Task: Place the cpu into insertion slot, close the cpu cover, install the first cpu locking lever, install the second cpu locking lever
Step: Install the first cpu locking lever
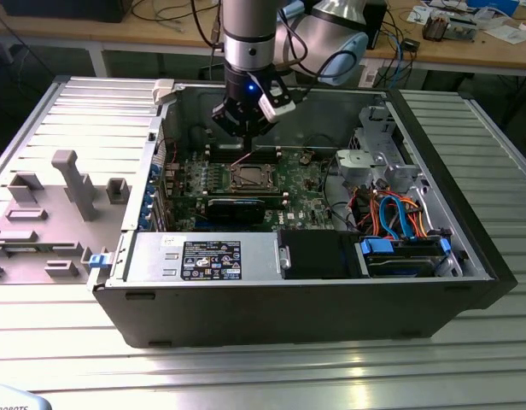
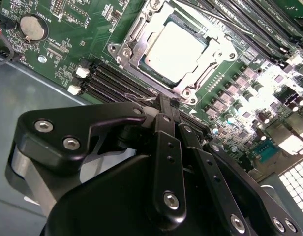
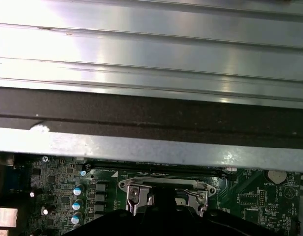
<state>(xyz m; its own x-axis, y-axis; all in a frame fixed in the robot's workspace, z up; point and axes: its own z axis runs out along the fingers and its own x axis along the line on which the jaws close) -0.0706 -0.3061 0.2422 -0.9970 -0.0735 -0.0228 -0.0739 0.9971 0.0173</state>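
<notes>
The cpu [image 2: 175, 45] lies flat in its socket on the green motherboard [image 2: 73, 34], in the upper middle of the second wrist view, its dull silver top facing up. The cpu cover [image 2: 218, 51] is folded down around it, so the chip shows through the frame's square window. A thin wire locking lever [image 2: 151, 100] runs along the socket's near edge. The pincer [image 2: 166, 104] has its black fingertips drawn together at this lever, just beside the socket edge; whether they actually clamp the wire cannot be told. In the exterior view the socket sits at the centre of the frame inside the open computer case [image 1: 468, 213], with the pincer [image 1: 243, 132] hanging just above it at upper middle. The case rests on a ribbed metal desk [image 1: 246, 367]; a grey fixture tray [image 1: 49, 213] lies at the left of the frame.
</notes>
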